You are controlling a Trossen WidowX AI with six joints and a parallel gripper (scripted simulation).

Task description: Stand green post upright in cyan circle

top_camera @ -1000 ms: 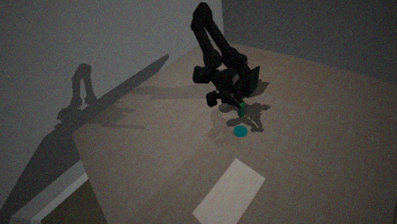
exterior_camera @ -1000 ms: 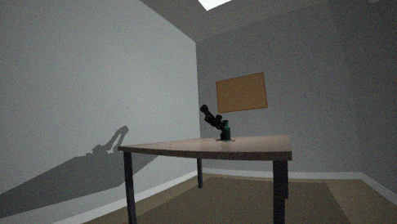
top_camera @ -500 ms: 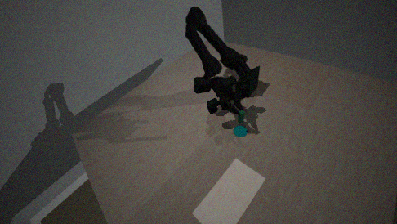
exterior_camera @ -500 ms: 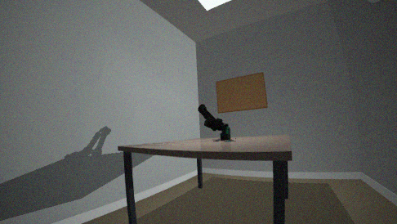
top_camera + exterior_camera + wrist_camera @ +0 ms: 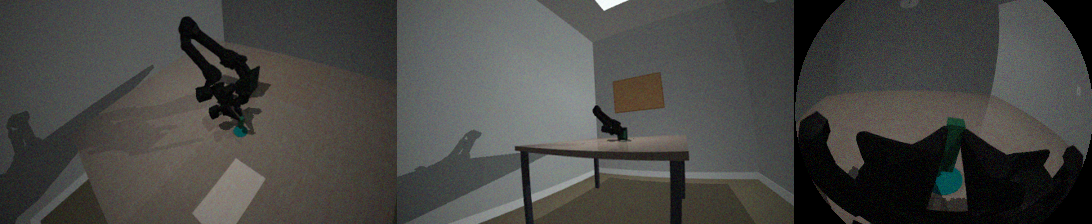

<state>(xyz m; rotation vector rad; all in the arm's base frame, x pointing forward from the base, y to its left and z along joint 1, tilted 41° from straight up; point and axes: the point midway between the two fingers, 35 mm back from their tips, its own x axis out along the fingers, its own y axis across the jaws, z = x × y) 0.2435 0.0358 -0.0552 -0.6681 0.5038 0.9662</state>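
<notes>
My gripper [image 5: 238, 118] [image 5: 621, 133] [image 5: 954, 131] is shut on the green post [image 5: 241, 121] [image 5: 624, 133] [image 5: 952, 141]. The post stands upright between the fingers. Its lower end is at the cyan circle [image 5: 240, 132] [image 5: 948, 181], a small flat disc on the wooden table [image 5: 318, 135] [image 5: 650, 146]. In the wrist view the post runs up from the cyan circle between the two dark fingers. I cannot tell whether the post's base touches the table.
A pale bright rectangle [image 5: 229, 192] lies on the table nearer the front. The arm's base [image 5: 250, 79] stands just behind the circle. Walls close the scene at the back and left, and an orange board [image 5: 638, 92] hangs on the far wall.
</notes>
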